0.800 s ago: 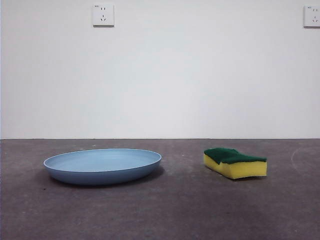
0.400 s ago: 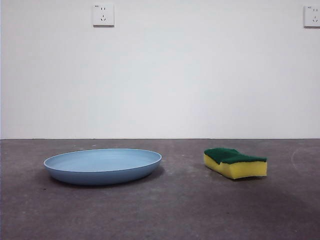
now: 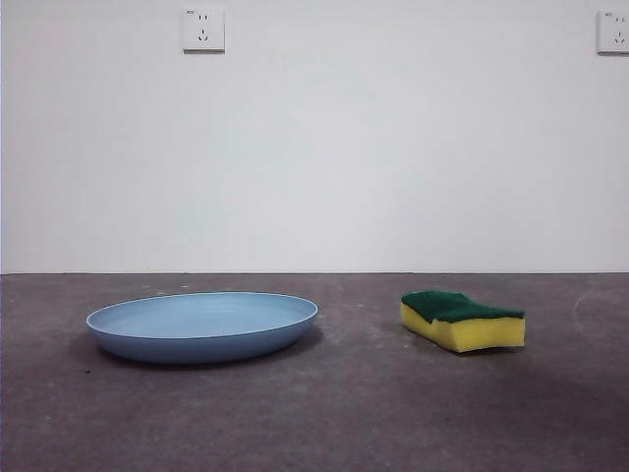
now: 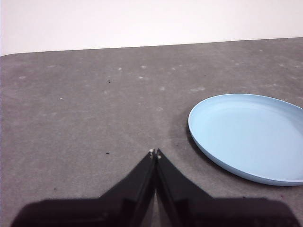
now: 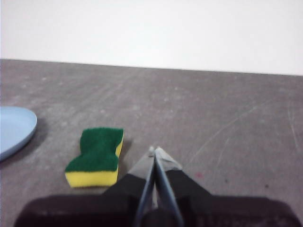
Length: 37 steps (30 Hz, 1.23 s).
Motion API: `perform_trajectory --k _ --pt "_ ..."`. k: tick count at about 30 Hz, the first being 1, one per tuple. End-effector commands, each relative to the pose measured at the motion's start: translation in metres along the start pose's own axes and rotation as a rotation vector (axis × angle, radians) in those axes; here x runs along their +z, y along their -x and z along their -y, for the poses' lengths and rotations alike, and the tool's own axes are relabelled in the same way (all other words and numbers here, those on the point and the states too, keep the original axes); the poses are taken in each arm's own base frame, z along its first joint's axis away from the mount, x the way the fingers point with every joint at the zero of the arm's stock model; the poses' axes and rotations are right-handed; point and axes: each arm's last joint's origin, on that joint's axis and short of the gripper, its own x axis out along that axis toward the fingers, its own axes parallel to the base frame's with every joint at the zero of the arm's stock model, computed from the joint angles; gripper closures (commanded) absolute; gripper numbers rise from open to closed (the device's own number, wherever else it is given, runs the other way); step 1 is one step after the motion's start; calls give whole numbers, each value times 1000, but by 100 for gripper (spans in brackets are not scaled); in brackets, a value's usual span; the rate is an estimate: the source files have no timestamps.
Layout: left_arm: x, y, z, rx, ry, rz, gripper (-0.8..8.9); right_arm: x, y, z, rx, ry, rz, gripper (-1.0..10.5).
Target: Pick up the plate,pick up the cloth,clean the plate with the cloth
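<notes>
The light-blue plate (image 3: 201, 325) lies flat on the dark grey table, left of centre in the front view. It also shows in the left wrist view (image 4: 251, 135). The cloth is a yellow sponge with a green scouring top (image 3: 462, 320); it lies to the right of the plate. It also shows in the right wrist view (image 5: 97, 156). My left gripper (image 4: 155, 152) is shut and empty, above the table beside the plate. My right gripper (image 5: 154, 150) is shut and empty, beside the sponge. Neither gripper shows in the front view.
The dark grey table (image 3: 354, 413) runs back to a white wall with two sockets (image 3: 202, 29). An edge of the plate shows in the right wrist view (image 5: 16, 130).
</notes>
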Motion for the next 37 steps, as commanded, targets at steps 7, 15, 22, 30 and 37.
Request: perform_trajectory --k 7,15,22,30,37 --pt "-4 -1 0 5 6 -13 817 -12 0 -1 9 -83 -90 946" --pt "-4 -1 0 4 6 -13 817 -12 -1 0 -3 -120 -93 946" --pt "-4 -1 0 4 6 -13 817 -12 -1 0 -3 -120 -93 946" --pt "-4 -1 0 4 6 -13 817 -12 -1 0 -3 -120 -93 946" --pt "-4 -1 0 4 6 -13 817 -12 -1 0 -3 -120 -93 946"
